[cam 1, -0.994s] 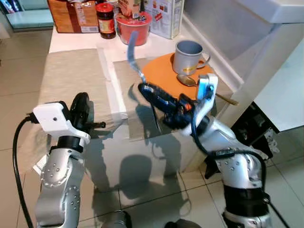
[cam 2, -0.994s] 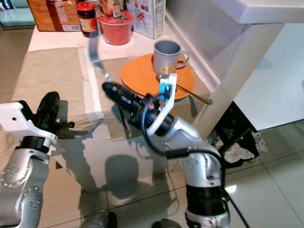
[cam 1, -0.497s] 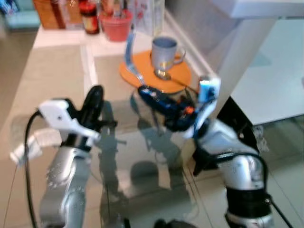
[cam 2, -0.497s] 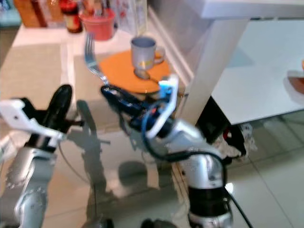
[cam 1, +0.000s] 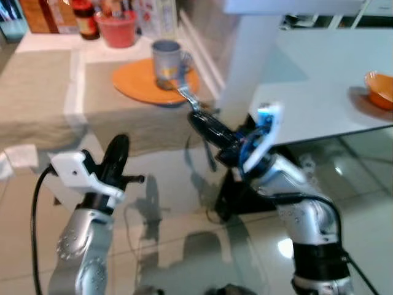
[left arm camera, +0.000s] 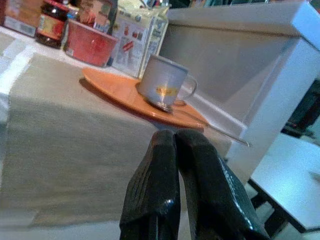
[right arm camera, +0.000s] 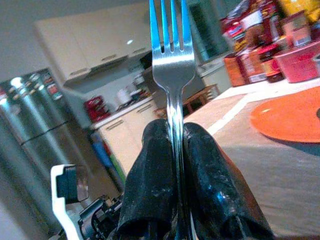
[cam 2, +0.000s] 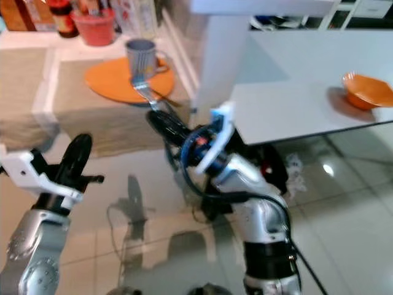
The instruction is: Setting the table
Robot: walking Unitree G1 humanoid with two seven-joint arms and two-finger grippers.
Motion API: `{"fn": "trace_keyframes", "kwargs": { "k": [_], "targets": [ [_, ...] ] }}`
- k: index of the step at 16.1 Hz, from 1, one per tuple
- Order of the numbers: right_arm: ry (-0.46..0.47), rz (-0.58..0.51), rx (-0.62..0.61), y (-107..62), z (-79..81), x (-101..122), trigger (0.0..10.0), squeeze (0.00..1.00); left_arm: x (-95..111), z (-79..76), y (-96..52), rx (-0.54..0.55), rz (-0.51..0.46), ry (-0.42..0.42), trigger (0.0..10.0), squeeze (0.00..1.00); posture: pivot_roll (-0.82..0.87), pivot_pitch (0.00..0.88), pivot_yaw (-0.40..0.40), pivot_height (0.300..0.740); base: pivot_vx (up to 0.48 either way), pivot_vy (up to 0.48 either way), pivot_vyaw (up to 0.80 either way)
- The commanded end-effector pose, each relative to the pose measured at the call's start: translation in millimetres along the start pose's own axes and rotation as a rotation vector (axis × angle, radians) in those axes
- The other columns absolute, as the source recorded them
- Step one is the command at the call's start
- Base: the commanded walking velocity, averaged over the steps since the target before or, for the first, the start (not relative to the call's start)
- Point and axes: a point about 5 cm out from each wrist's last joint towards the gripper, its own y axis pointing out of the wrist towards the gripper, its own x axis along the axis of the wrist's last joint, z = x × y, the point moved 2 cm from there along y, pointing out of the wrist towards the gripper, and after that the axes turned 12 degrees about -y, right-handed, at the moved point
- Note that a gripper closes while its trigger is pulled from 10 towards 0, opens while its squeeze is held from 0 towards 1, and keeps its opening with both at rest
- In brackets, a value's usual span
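My right gripper (cam 1: 201, 118) is shut on the handle of a silver fork (cam 1: 186, 95), tines pointing up and away toward the table; the right wrist view shows the fork (right arm camera: 171, 45) clamped between both fingers (right arm camera: 150, 150). My left gripper (cam 1: 118, 147) hangs lower at the left, shut and empty, fingertips (left arm camera: 165, 137) pressed together. On the beige placemat (cam 1: 37, 80) lies an orange plate (cam 1: 138, 83) with a grey mug (cam 1: 164, 56) on it and a spoon (left arm camera: 165, 106) beside the mug.
A red tub (cam 1: 116, 27), a jar (cam 1: 83, 9) and boxes (left arm camera: 137, 37) stand at the back of the table. To the right is a white table (cam 1: 319, 107) bearing an orange bowl (cam 1: 381, 86). Glossy tiled floor (cam 1: 172, 203) lies below both arms.
The camera has swung right and pulled back: the set table slid to the upper left and the white table with the bowl came into view. The right gripper keeps the fork.
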Motion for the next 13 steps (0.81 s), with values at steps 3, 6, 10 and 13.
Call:
{"fn": "trace_keyframes", "kwargs": {
  "k": [3,6,10,13],
  "targets": [
    [-0.032,0.037,-0.119,-14.7,-20.5,-8.7,10.0,0.0,-8.1,-3.9,1.0,-0.018,0.017,0.004,10.0,0.0,-0.07,0.095,-0.013,0.74,0.0,-0.45,0.76],
    [-0.029,0.103,-0.229,-31.3,-36.9,-29.0,10.0,0.0,-15.6,-8.3,3.7,-0.043,0.04,0.013,10.0,0.0,-0.08,0.095,-0.015,0.74,0.0,-0.45,0.72],
    [-0.04,0.13,-0.314,-38.4,-49.6,-38.7,10.0,0.0,-19.6,-12.3,6.3,-0.057,0.045,0.016,10.0,0.0,-0.08,0.09,-0.018,0.74,0.0,-0.45,0.7],
    [-0.029,0.102,-0.33,-35.4,-51.0,-38.3,10.0,0.0,-22.3,-12.6,6.9,-0.062,0.05,0.02,10.0,0.0,-0.08,0.087,-0.018,0.74,0.0,-0.45,0.23]
  ]
}}
